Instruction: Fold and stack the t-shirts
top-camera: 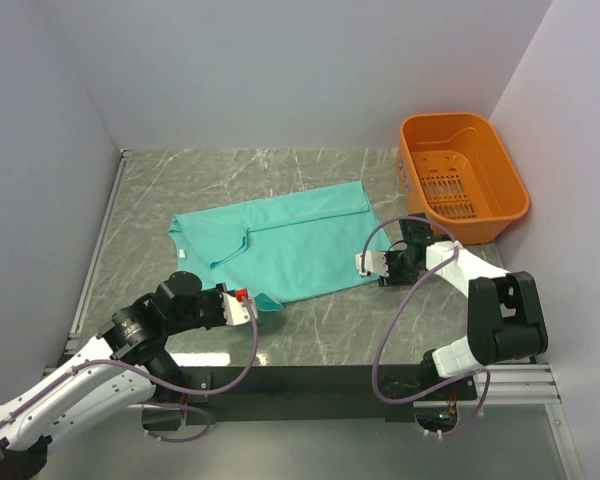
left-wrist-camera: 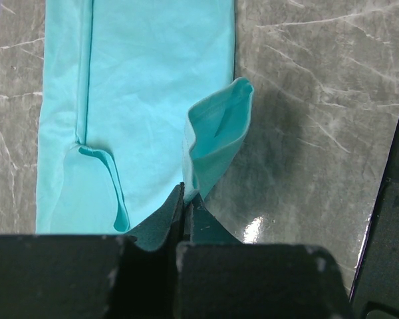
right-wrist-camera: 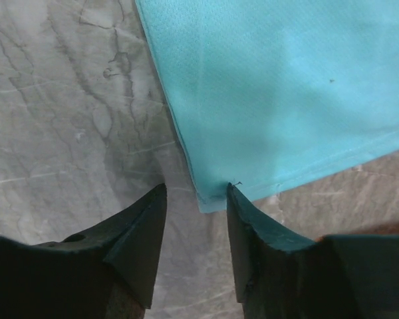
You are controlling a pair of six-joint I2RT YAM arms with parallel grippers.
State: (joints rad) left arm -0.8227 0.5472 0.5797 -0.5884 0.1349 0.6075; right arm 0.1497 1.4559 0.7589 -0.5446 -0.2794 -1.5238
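The teal t-shirt [top-camera: 280, 240] lies partly folded on the marble table, neck toward the left. My left gripper [top-camera: 248, 303] is at its near left edge, shut on a raised fold of the cloth [left-wrist-camera: 216, 133]; in the left wrist view the jaws [left-wrist-camera: 186, 194] pinch that fold with no gap. My right gripper [top-camera: 366, 265] is at the shirt's near right corner. In the right wrist view it [right-wrist-camera: 196, 189] stands open, with the hem corner [right-wrist-camera: 209, 199] between the two fingertips and the right fingertip [right-wrist-camera: 243, 212] touching the cloth edge.
An orange plastic basket [top-camera: 465, 180] stands at the back right, close behind the right arm. Grey walls close in the table on the left, back and right. A black rail [top-camera: 310, 385] runs along the near edge.
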